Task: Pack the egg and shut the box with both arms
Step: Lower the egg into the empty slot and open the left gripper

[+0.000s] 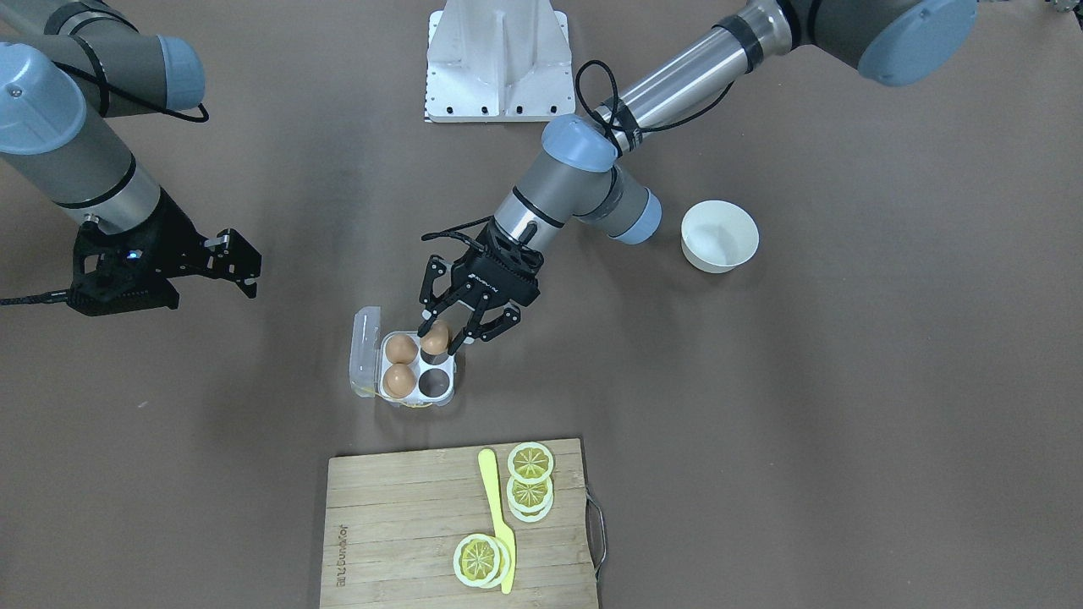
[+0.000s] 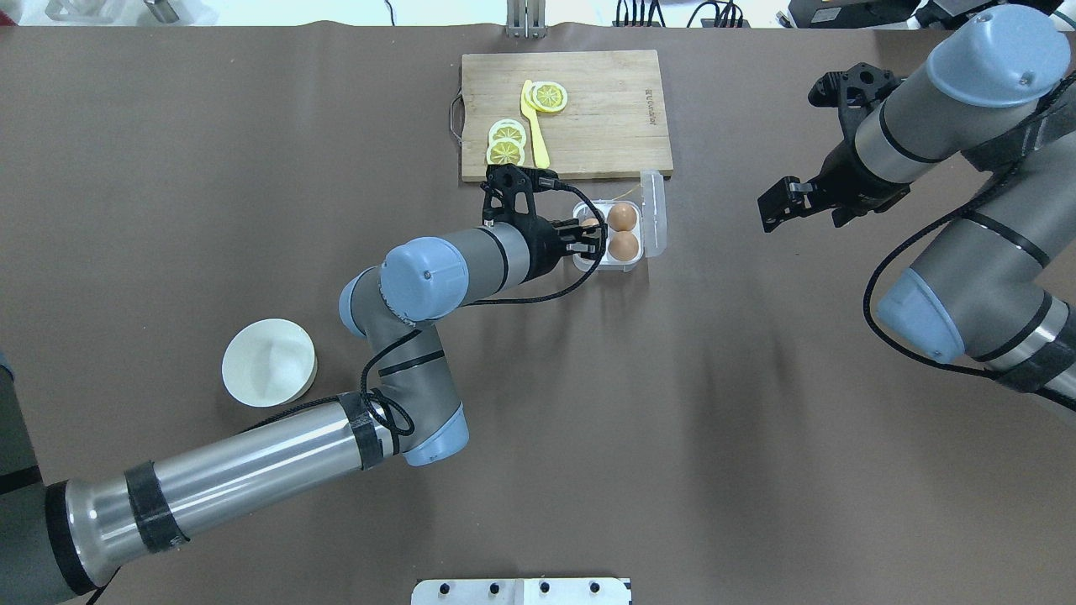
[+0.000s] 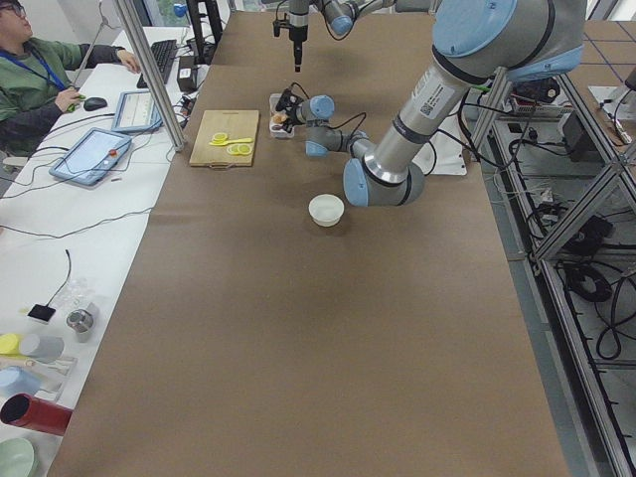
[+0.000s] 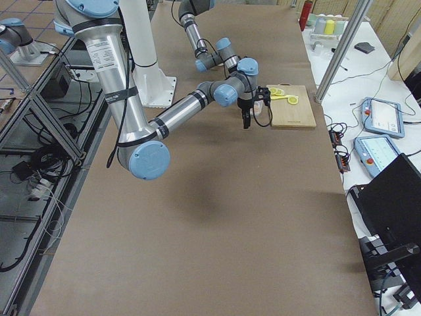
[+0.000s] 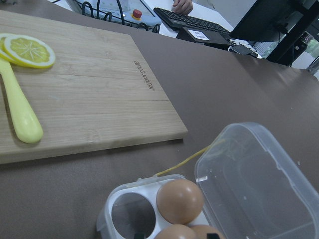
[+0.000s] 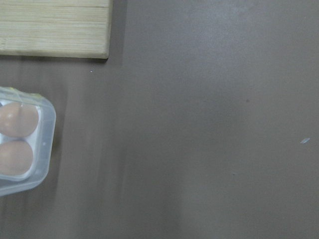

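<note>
The clear box (image 1: 419, 364) sits mid-table with its lid (image 1: 365, 348) open to the side. Two brown eggs (image 1: 400, 348) (image 1: 398, 381) fill the cells next to the lid, and one cell (image 1: 435, 382) is empty. My left gripper (image 1: 441, 339) is shut on a third egg (image 1: 435, 338), held just above the remaining cell. In the left wrist view the box (image 5: 117, 199) and lid (image 5: 254, 179) sit close below. My right gripper (image 1: 241, 266) hangs apart from the box on its lid side, open and empty. The right wrist view shows the box's edge (image 6: 45, 149).
A wooden cutting board (image 1: 398, 524) with lemon slices (image 1: 530, 463) and a yellow knife (image 1: 495, 516) lies just beyond the box. A white bowl (image 1: 719, 235) stands by the left arm's elbow. The robot's white base plate (image 1: 497, 59) is at the near edge.
</note>
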### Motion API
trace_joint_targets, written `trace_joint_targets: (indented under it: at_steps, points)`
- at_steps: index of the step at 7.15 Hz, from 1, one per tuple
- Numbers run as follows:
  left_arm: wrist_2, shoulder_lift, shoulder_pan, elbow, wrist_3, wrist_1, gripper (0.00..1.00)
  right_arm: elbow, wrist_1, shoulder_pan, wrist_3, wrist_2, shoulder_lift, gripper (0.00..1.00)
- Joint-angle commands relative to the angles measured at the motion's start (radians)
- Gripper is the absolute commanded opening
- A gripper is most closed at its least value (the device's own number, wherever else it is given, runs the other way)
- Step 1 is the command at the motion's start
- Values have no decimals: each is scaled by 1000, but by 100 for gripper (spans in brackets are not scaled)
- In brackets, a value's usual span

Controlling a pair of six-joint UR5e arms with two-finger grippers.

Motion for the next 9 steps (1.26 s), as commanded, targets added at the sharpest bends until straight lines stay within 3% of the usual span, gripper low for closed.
trace_joint_targets:
  at_steps: [1,7,8,9]
  points:
    - [18,-17,5,18,0,1,0,-1,0,0,0,0,2,99]
    - [50,-34,5,46,0,3,0,-1,0,0,1,0,2,99]
    - [50,-32,6,46,0,3,34,-1,0,0,1,0,2,99]
    - [52,-32,10,44,0,4,55,-1,0,0,1,0,2,99]
